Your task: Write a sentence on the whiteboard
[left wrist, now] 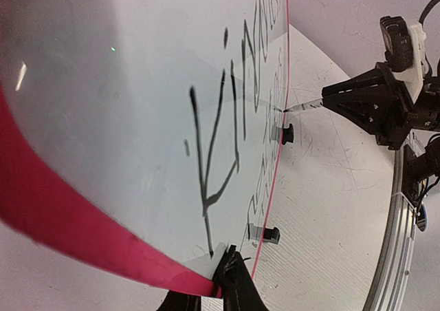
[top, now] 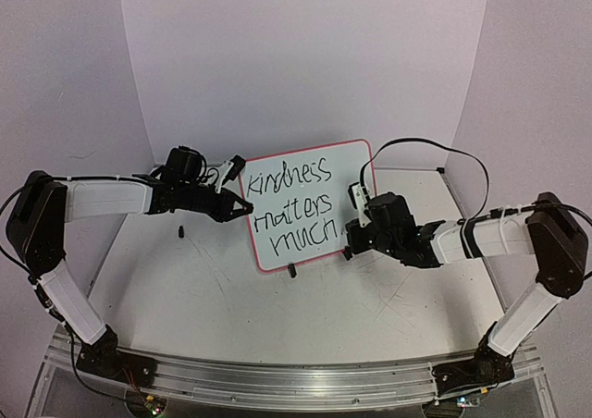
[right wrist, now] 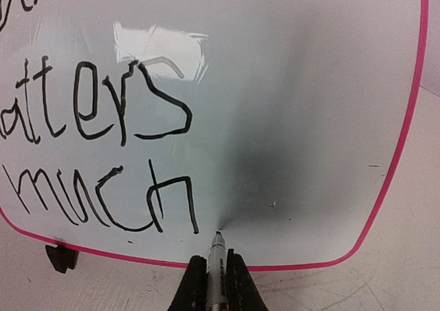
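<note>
The whiteboard [top: 347, 173] stands on its long lower edge, leaning back a little, with its written face towards the 2 arms. The sentence [top: 294, 205] spans most of the whiteboard's width in 3 lines, "Kindness matters much", and only a strip at the right is bare.

The left gripper [top: 242, 207] is closed on the whiteboard's left rim [left wrist: 41, 215], pinching it edge-on. In the left wrist view its dark fingertips [left wrist: 230, 283] sit right on the red-pink strip.

The right gripper [right wrist: 216, 263] is pressed together around a marker [right wrist: 216, 273] whose long axis runs straight out between the fingers. The whiteboard lies directly ahead of that tip, and the marker points almost square at its face. The tip sits just right of the "h" of "much", low on the whiteboard near its bottom rim. Whether it touches the surface or stands just off it cannot be told. The right arm is the nearer one to the lettering, so any closing stroke or pull-back is judged to be its job, while the left arm steadies the whiteboard.

The whiteboard's face is glossy and flat, catching a bright glare patch, with rounded corners. A small black clip foot [right wrist: 60, 256] sits under the lower edge. The grey tabletop [top: 222, 293] below is matte and scratched.
</note>
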Controlling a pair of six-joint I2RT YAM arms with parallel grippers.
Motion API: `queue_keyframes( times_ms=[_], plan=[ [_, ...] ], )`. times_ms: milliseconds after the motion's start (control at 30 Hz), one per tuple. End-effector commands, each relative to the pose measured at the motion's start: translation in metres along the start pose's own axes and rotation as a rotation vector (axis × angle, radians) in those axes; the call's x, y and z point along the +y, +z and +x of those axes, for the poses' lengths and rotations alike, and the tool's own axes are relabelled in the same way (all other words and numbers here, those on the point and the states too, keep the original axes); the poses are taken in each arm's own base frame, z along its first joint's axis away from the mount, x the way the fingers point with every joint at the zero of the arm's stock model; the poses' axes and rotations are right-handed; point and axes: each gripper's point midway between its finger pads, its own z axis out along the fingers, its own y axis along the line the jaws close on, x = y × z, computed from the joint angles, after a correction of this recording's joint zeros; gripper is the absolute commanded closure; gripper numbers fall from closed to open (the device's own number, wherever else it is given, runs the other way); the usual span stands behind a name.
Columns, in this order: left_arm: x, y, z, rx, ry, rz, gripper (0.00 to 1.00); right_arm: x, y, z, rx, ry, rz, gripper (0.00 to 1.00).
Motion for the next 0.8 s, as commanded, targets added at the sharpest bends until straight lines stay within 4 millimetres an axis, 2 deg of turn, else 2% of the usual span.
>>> queue_keyframes(
  times_ms=[0,200,333,367,533,767],
  plan=[
    [0.054,-0.003,0.016,0.069,0.068,-0.262,1.00,-0.004,0.008,-0.015,-0.039,0.008,0.038,1.00],
    [0.054,-0.003,0.016,0.069,0.067,-0.261,1.00,-0.002,0.008,-0.022,-0.060,0.010,0.034,1.00],
    [0.054,-0.004,0.015,0.067,0.066,-0.263,1.00,0.000,-0.021,-0.040,-0.094,0.055,-0.015,1.00],
    [0.053,-0.004,0.014,0.065,0.068,-0.265,0.98,-0.002,-0.029,-0.043,-0.096,0.069,-0.017,1.00],
    [0.052,-0.013,0.003,0.036,0.073,-0.284,0.75,-0.006,-0.067,-0.057,-0.152,0.098,-0.053,1.00],
    [0.031,-0.048,-0.040,-0.090,0.099,-0.287,0.55,-0.014,-0.087,-0.072,-0.209,0.077,-0.038,1.00]
  ],
)
